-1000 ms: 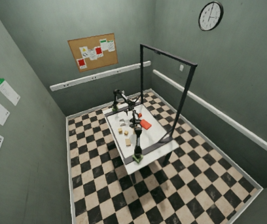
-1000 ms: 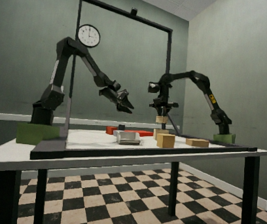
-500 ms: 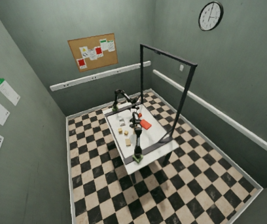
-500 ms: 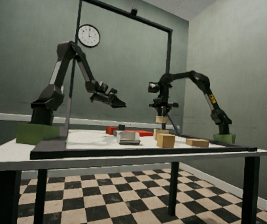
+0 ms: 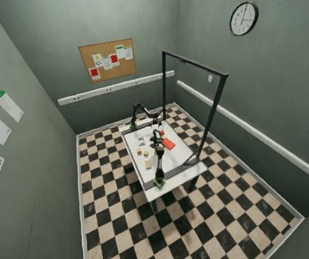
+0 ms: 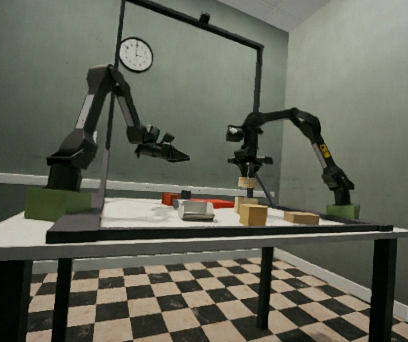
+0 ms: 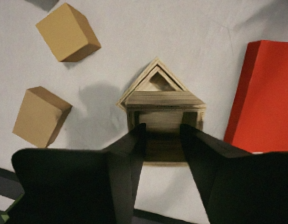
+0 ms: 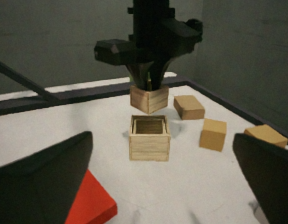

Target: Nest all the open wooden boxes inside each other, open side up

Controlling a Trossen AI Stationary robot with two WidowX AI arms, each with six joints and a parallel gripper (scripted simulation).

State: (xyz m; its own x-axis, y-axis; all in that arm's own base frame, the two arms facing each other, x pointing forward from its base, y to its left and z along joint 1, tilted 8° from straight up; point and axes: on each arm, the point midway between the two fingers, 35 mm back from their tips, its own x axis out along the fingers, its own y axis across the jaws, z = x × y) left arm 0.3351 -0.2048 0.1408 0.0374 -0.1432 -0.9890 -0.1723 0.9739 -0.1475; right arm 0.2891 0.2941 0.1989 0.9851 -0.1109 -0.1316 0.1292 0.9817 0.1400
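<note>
My left gripper [image 7: 162, 128] [image 6: 247, 175] points down with its fingertips inside a wooden box [image 7: 165, 99] [image 6: 247, 182] [image 8: 150, 100]. It holds this box in the air, open side up, the fingers spread against its inner walls. A larger wooden box [image 8: 149, 149] [image 6: 239, 201] stands upright on the table, with a smaller wooden box's rim [image 8: 149, 120] showing inside it; in the left wrist view their nested corner [image 7: 157, 64] shows beyond the held box. My right gripper [image 6: 188, 159] [image 8: 163, 139] is open and empty, high above the table, facing the boxes. The held box hides part of the nest in the left wrist view.
A flat red block [image 5: 168, 144] [image 7: 265, 95] [image 8: 90, 200] lies beside the nest. Tan solid blocks [image 6: 253, 215] [image 7: 65, 35] [image 8: 213, 134] stand on the other side. An open grey box [image 6: 196, 211] and a small red block [image 6: 170, 198] are nearer the right arm's base.
</note>
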